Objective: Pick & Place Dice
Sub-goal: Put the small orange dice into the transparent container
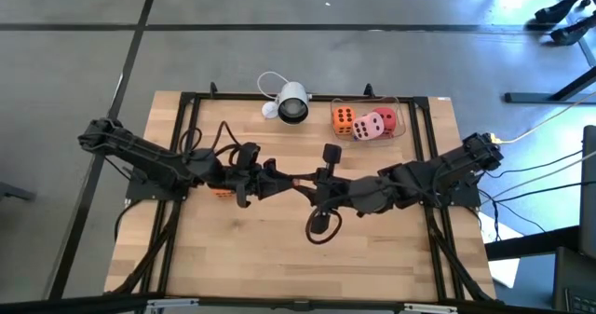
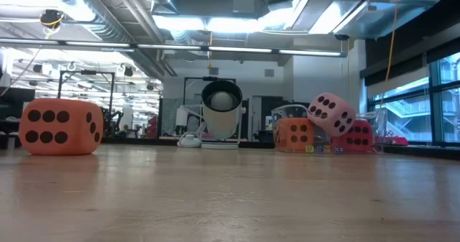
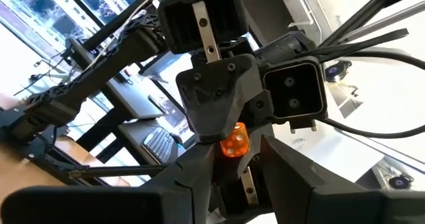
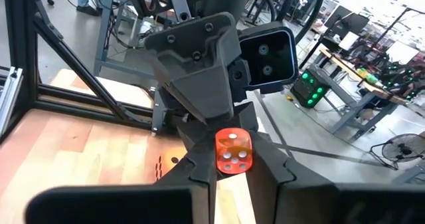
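Above the table's middle my two grippers meet tip to tip. A small clear orange die with white dots [image 4: 233, 151] sits between the fingers of my right gripper [image 4: 233, 174], which is shut on it. My left gripper [image 3: 236, 177] faces it, open, its fingers on either side of the same die [image 3: 234, 141]. In the high view the die shows between the gripper tips; left gripper [image 1: 277, 177], right gripper [image 1: 305, 184]. A big orange die [image 2: 59, 128] rests on the table under my left arm. Orange [image 1: 344, 118], pink [image 1: 367, 126] and red [image 1: 386, 119] dice lie in a clear tray. My right gripper pinches the small orange die by two opposite faces [image 4: 220, 155] between its two fingers. The fingers come about level from the table's right side. The die is lifted well clear of the table, one dotted face toward the wrist camera.
A white round camera with a black lens [image 1: 291, 102] stands at the far edge, its cable looped beside it. The clear tray [image 1: 400, 104] sits at the far right. A black frame [image 1: 186, 98] runs around the wooden table top. Cables hang under both arms.
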You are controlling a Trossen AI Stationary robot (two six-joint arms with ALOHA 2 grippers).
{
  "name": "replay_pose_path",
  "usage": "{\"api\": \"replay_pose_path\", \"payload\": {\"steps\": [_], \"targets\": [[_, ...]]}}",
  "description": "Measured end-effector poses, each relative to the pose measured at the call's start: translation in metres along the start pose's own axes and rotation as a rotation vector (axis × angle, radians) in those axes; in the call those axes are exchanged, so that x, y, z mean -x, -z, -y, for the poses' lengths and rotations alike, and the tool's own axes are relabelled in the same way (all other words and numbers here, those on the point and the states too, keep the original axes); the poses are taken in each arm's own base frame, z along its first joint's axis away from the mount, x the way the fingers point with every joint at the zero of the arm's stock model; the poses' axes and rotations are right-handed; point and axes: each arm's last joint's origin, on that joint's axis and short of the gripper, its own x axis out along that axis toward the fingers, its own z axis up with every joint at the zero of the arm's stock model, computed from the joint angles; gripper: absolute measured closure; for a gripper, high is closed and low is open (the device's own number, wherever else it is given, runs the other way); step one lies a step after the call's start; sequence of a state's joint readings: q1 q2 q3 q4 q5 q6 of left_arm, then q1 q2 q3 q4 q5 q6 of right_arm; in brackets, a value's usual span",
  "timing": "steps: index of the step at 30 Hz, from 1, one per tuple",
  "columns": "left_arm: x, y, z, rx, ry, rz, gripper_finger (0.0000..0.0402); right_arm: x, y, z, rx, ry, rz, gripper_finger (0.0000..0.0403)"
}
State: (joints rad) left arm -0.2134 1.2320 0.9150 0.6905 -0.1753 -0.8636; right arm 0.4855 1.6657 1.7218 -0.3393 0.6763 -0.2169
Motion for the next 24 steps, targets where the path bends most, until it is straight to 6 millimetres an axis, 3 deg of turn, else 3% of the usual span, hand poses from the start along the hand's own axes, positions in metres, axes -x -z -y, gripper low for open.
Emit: {"api": "replay_pose_path", "payload": {"steps": [5,15,20,24], "targets": [[0.0,0.001,-0.001,-0.015,0.011,-0.025,0.0279,0.009,-0.004,0.0,-0.032,0.023,0.008,0.0352],[0.0,0.002,-0.001,-0.068,0.014,-0.048,0.0278,0.035,-0.031,0.008,-0.09,0.033,0.049,0.0352],[0.0,0.005,-0.001,-0.08,0.05,-0.116,0.0279,0.043,-0.03,0.021,-0.106,0.102,-0.061,0.0352],[0.007,0.005,0.004,-0.124,0.053,-0.168,0.0279,0.05,-0.024,0.046,-0.224,0.089,-0.18,0.0352]]}}
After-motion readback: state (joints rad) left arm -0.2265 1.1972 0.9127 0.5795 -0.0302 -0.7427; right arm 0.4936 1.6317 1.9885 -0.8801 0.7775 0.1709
